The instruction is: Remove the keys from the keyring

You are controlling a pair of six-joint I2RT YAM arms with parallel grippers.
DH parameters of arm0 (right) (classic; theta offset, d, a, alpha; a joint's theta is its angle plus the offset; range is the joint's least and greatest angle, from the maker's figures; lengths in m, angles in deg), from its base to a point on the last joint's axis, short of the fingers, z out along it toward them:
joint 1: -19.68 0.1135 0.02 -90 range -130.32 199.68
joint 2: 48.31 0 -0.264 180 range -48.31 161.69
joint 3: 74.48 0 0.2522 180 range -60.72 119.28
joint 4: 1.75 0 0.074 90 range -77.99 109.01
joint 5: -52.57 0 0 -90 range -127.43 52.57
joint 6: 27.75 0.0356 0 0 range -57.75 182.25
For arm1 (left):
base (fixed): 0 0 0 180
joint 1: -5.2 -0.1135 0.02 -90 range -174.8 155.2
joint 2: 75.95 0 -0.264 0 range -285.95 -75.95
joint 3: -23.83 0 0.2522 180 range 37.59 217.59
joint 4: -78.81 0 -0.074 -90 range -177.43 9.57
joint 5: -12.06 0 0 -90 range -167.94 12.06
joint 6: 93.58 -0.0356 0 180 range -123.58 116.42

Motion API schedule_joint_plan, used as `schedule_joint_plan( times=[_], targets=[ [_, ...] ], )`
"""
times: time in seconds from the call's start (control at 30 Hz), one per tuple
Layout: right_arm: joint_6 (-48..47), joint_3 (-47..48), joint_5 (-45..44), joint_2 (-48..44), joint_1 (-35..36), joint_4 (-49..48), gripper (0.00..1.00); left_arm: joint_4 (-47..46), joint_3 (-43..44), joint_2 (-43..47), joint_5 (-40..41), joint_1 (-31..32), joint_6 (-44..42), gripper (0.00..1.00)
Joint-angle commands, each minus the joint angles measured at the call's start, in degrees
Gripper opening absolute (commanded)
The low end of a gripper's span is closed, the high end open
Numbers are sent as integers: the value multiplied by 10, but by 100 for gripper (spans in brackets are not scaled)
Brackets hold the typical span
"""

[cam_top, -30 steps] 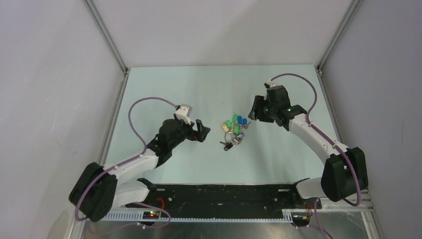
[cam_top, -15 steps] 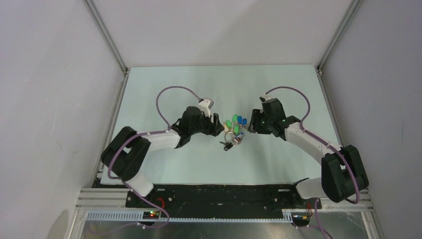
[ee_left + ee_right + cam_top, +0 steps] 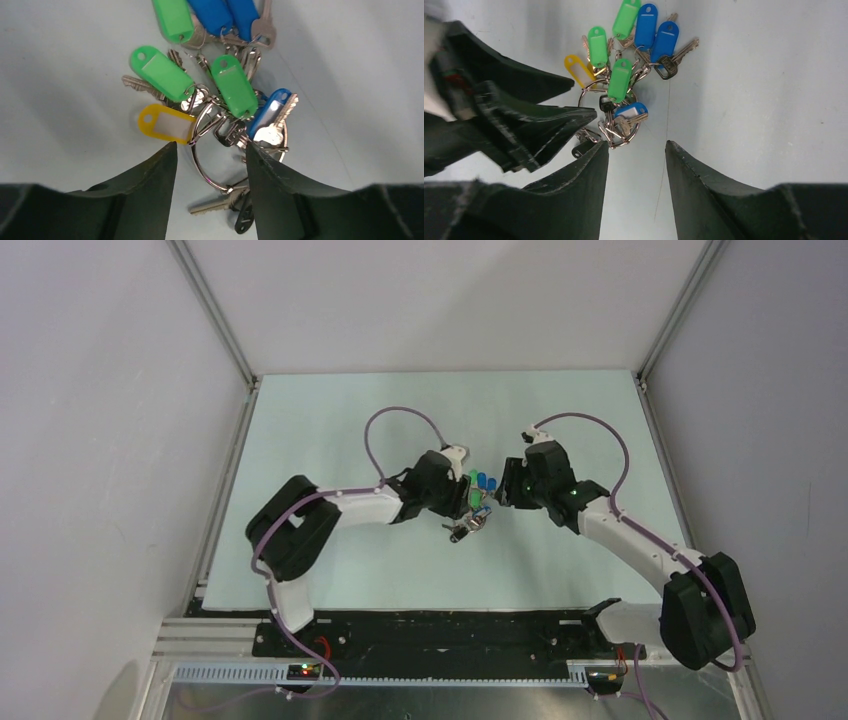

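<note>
The keys (image 3: 476, 502) lie on a pale, white-walled table (image 3: 340, 420); left claw (image 3: 210, 159) and right claw (image 3: 636, 150) gape.

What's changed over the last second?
The left gripper swung in from the left and now straddles the keyring, jaws open, gripping nothing. The right gripper edged closer to the keys, also open. Nothing was taken hold of or let go; keys and keyring lie where they were.
</note>
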Motion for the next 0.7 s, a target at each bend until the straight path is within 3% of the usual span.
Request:
schedule_joint_plan(
  times=[0.0, 0.13, 0.27, 0.37, 0.53, 0.67],
  targets=[
    [6, -8, -34, -32, 4, 3, 51, 120, 49, -38, 88, 9, -11, 56],
    [9, -20, -38, -47, 6, 5, 52, 142, 57, -50, 112, 9, 3, 46],
    [15, -27, -39, -48, 11, 7, 52, 172, 81, -69, 99, 9, -5, 14],
    [17, -27, -39, -44, 17, 6, 52, 174, 83, -62, 85, 9, -18, 4],
    [20, -27, -34, -40, 20, 0, 52, 162, 67, -18, 80, 9, -40, 0],
    [4, -27, -14, -41, 18, -17, 53, 103, -5, 72, 107, 9, -62, 0]
  ],
)
